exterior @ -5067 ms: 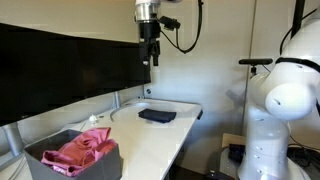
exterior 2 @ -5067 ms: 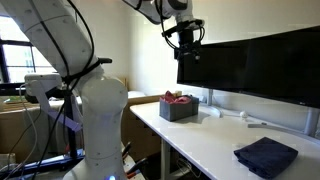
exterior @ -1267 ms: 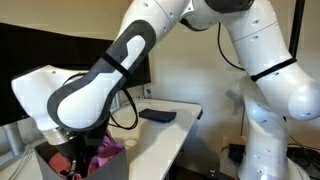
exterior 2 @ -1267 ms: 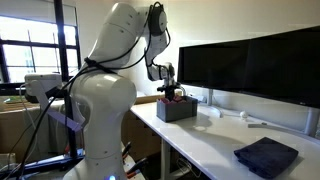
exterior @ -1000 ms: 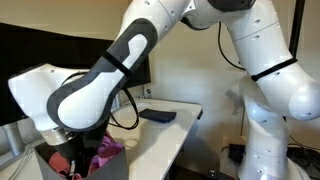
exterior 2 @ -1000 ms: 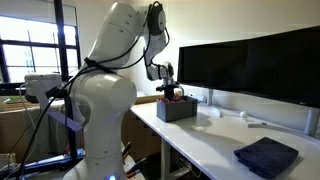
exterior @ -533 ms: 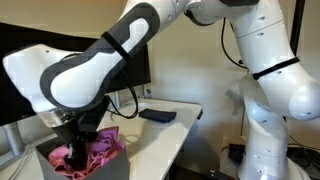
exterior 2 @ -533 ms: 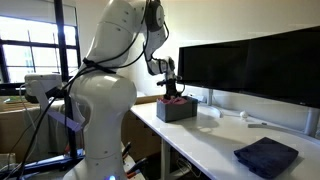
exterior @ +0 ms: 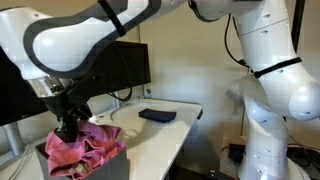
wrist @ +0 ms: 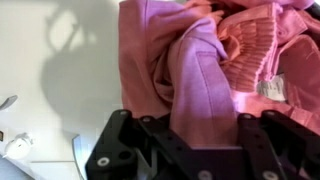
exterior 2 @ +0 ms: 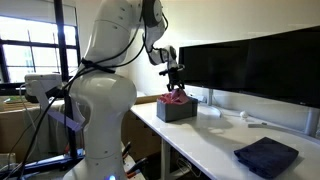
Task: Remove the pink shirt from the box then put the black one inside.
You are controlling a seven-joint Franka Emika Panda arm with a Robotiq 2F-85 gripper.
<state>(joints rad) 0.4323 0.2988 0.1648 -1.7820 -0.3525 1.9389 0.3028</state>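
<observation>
**Ana:** Where is the pink shirt (exterior: pixel 88 148) sitting?

**Ben:** It's heaped over the grey box (exterior: pixel 112 166) at the near end of the counter (exterior: pixel 160 140). Its top is gathered up into the end effector (exterior: pixel 68 127), and the lower folds spill onto the box rim. The black shirt (exterior: pixel 157 115) lies folded flat, well apart, further along the counter.

**Ana:** Has the end effector actually got it?

**Ben:** I'd say it is clamped on the cloth. In the wrist view a thick pink fold runs down between the dark fingers (wrist: pixel 118 140) and fills the gap.

**Ana:** How will it handle?

**Ben:** My guess is light, soft and limp. It should sag and trail from wherever it's pinched, so a hem could catch the box wall or drag the box along (the box looks light too). A bunched ridge near the middle gives the best hold, since a single layer might slip. The black shirt looks much the same. I'd pinch through several folded layers so it doesn't unfurl.

**Ana:** What can't you make out?

**Ben:** The arm blocks much of one exterior view. The fingertips are buried in fabric, so I can't tell how much shirt remains inside the box. In the other exterior view everything there is tiny.
</observation>
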